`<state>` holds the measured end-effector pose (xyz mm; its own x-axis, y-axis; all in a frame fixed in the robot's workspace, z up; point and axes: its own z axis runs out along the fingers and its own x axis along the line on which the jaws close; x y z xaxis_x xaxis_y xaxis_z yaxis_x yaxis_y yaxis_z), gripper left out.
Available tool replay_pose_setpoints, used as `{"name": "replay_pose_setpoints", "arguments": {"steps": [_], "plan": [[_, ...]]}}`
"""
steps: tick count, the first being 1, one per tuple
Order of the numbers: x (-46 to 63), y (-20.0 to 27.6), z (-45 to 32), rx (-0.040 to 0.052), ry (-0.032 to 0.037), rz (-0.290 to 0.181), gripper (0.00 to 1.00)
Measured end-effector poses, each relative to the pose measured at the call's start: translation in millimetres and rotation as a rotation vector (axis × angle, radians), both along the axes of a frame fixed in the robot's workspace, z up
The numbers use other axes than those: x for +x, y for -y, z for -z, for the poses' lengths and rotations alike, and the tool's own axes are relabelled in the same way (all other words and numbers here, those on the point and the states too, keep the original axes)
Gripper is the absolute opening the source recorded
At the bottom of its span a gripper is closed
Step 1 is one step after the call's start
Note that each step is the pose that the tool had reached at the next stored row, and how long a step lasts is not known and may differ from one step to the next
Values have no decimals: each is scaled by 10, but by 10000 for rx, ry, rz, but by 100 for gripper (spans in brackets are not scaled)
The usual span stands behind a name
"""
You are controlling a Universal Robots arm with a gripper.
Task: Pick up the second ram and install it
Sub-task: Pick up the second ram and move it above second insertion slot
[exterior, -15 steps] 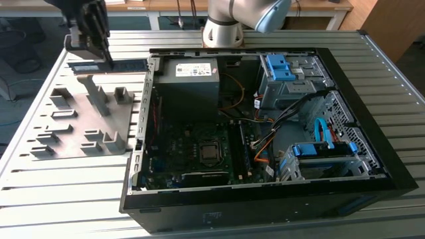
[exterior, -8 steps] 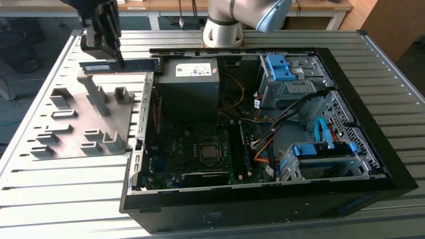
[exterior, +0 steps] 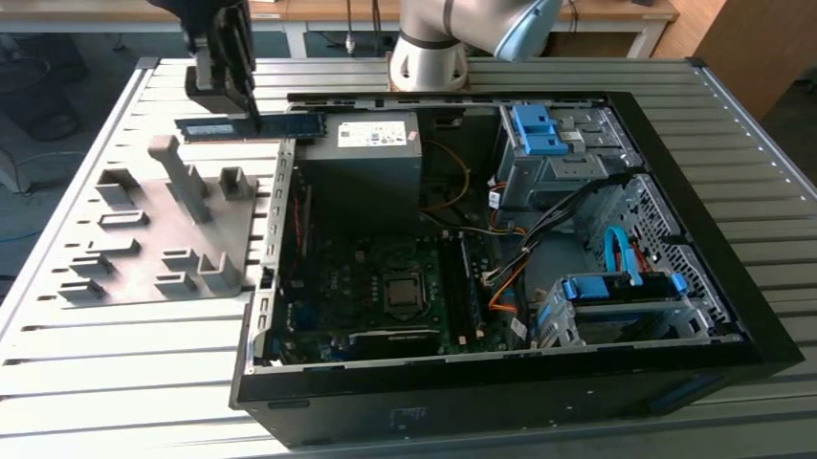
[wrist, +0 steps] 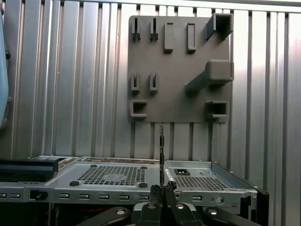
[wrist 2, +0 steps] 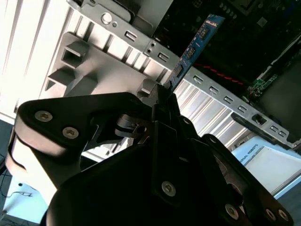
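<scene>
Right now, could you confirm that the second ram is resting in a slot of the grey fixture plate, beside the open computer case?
Not quite: the exterior view shows the second ram clamped in the end effector, held clear of the grey fixture plate, beside the open computer case.

Robot arms: one (exterior: pixel 447 43).
Grippers: one (exterior: pixel 252 117).
Memory sticks: one (exterior: pixel 205 128), in the gripper.
Tables: one slatted table (exterior: pixel 753 134).
Computer cases: one (exterior: pixel 511 392), open, on the table.
Grey plates: one (exterior: pixel 128 273), on the table beside the case.
Raised holders (wrist: pixel 209 75) on the plate: ten, counted in the first wrist view.
Blue brackets in the case: two, one bracket (exterior: pixel 537 129) and another bracket (exterior: pixel 619 287).
Power supply boxes: one (exterior: pixel 364 153).
Processors: one (exterior: pixel 402 292).
</scene>
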<state>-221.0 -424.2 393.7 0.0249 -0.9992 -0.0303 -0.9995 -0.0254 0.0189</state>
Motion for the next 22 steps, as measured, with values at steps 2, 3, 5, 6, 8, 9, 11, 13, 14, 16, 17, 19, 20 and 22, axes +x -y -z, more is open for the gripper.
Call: {"name": "replay_pose_setpoints", "arguments": {"steps": [2,3,5,6,8,9,11,13,14,16,17,19,20,22], "plan": [[46,0,0,-1,0,0,14],[70,0,0,-1,-1,0,14],[117,0,1,0,0,-1,14],[140,0,1,0,0,0,14],[186,0,1,0,0,0,14],[209,0,1,0,0,0,14],[255,0,2,0,0,0,14],[304,0,2,-1,-1,-1,14],[327,0,2,0,-1,-1,14],[373,0,2,-1,-2,0,14],[394,0,2,0,-1,0,14],[439,0,3,0,-1,0,14],[465,0,3,0,-1,-1,14],[515,0,4,0,-1,-1,14]]}}
